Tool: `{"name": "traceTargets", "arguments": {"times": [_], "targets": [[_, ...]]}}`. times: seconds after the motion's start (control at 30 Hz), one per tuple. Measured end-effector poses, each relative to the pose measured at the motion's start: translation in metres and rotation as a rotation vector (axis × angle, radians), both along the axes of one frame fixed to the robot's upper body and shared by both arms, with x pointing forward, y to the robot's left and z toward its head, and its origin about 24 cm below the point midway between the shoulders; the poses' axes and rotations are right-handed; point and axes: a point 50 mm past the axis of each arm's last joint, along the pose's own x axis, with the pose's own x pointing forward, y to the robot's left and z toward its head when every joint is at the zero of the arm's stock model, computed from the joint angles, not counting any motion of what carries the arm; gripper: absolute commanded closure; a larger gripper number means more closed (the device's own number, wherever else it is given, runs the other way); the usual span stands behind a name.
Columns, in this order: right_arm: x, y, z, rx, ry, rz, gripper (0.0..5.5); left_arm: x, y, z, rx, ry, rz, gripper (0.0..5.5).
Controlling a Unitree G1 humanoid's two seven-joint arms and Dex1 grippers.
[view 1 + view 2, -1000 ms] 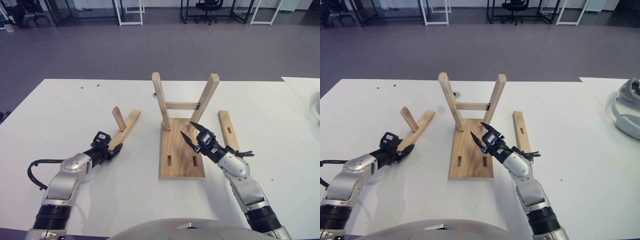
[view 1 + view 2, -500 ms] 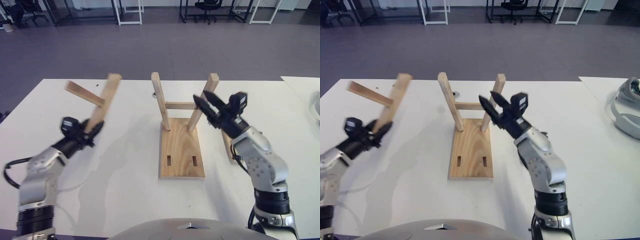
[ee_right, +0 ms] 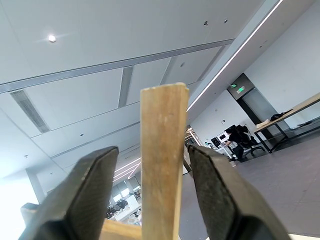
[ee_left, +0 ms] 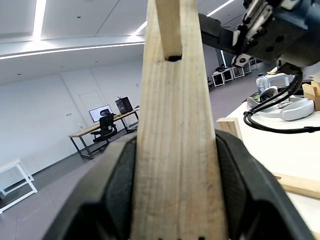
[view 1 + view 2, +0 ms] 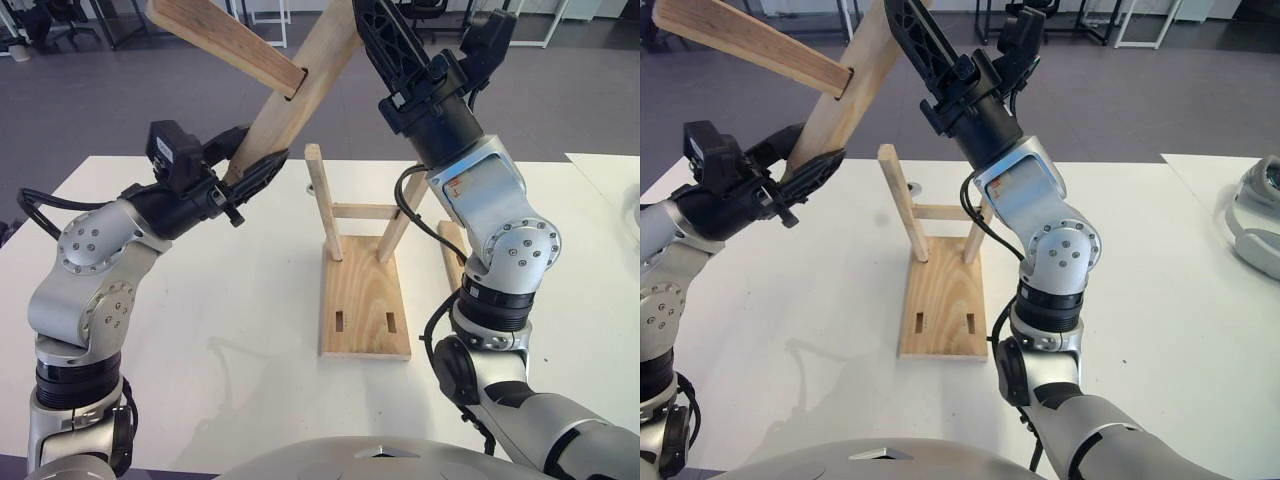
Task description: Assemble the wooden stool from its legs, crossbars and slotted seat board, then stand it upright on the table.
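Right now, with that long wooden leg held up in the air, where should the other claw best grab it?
Probably near the leg's free upper end, above the joint, since the left gripper clamps the lower end. Come from the side away from the crossbar, which juts toward the robot's left. The right gripper sits open around that end.

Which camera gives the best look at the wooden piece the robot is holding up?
Either eye view: the lifted leg and its crossbar show nearly whole, the left gripper clamping the lower end. The left wrist view shows the leg's face between the jaws; the right wrist view, its end.
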Motion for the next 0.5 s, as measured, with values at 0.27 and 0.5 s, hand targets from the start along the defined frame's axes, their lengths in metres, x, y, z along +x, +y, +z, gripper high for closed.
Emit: {"name": "traceTargets", "arguments": {"times": [0.27,0.5], "targets": [[0.008,-0.011,-0.020,0.027,0.165,-0.040,4.02,-0.001,-0.009,-0.016,0.125,-0.002,-0.029,3.49],[-0.009,-0.032,-0.047,-0.010,0.252,-0.052,4.40,-0.009,-0.019,-0.036,0.165,0.070,-0.097,3.11]]}}
